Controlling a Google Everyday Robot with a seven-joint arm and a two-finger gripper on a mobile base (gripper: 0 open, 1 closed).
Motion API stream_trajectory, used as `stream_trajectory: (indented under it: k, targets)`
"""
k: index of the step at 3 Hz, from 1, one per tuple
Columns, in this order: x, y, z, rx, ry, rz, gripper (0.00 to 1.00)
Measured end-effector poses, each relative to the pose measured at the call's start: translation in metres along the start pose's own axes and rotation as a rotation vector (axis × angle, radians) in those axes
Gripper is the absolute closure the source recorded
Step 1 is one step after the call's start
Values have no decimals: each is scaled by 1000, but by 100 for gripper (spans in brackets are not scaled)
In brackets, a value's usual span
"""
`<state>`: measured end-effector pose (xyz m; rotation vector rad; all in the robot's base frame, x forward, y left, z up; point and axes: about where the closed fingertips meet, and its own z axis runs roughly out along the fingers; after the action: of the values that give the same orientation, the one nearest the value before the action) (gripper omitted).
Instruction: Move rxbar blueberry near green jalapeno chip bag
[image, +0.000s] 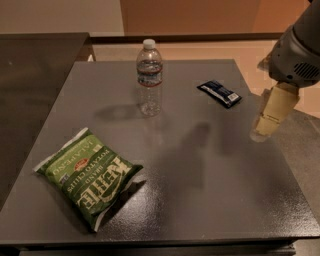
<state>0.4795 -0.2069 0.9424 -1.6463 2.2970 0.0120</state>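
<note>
At 2 o'clock on desk (210, 195): rxbar blueberry (219, 93) lying flat | 8 o'clock: green jalapeno chip bag (87, 175), well apart from bar | 12 o'clock: water bottle (149, 80) upright, between them | 3 o'clock, over desk edge: claw (262, 129), clear of bar; wide open

gripper (262, 131) over right edge of table (215, 200) | rxbar blueberry (219, 93) back right | green jalapeno chip bag (87, 176) front left

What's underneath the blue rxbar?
The rxbar blueberry lies flat on the grey table; whatever it covers is hidden. The gripper hangs by the table's right edge.
</note>
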Motion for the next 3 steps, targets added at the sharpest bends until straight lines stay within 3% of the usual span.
stream_trajectory:
  k: [3]
  targets:
    - [-10, -79, 76, 29, -122, 234, 0]
